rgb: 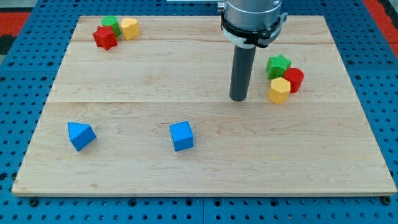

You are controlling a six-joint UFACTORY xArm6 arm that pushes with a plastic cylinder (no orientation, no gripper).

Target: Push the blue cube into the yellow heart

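The blue cube (181, 135) sits on the wooden board in the lower middle of the view. The yellow heart (129, 28) lies near the view's top left, touching a green block (111, 24) and a red star (105, 38). My tip (239, 99) rests on the board up and to the right of the blue cube, well apart from it, and far right of the yellow heart.
A blue triangular block (81, 135) lies at the lower left. At the right stand a green star (279, 65), a red block (293, 79) and a yellow hexagonal block (279, 90), close together just right of my tip. The board's edge (205, 193) runs along the view's bottom.
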